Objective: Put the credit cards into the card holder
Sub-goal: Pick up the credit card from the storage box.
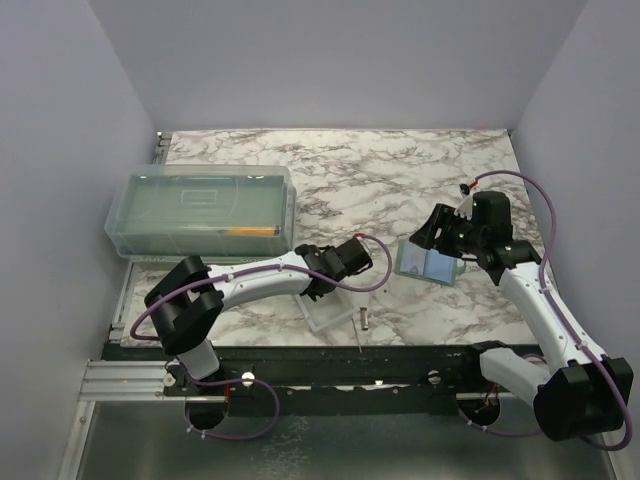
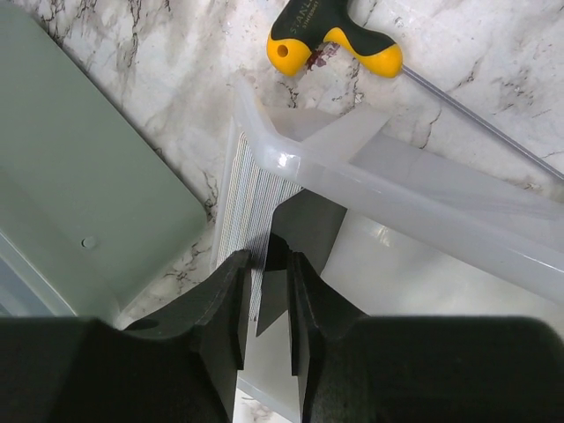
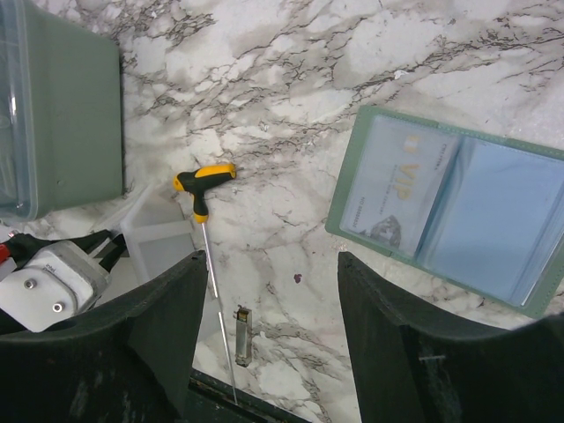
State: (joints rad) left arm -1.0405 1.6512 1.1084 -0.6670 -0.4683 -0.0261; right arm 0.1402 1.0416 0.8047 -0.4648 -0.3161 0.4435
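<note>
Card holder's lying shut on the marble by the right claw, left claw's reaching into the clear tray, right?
No: the card holder lies open, pale blue inside showing, in the right wrist view. It is by the right claw, and the left claw does reach into the clear tray.

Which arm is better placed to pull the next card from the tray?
Left: the left gripper straddles the black card in the clear tray; the right gripper hovers open by the card holder.

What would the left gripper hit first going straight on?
The left gripper would meet the black card first, right at its tips and seemingly inside the tray; beyond that, probably the tray's far wall.
</note>
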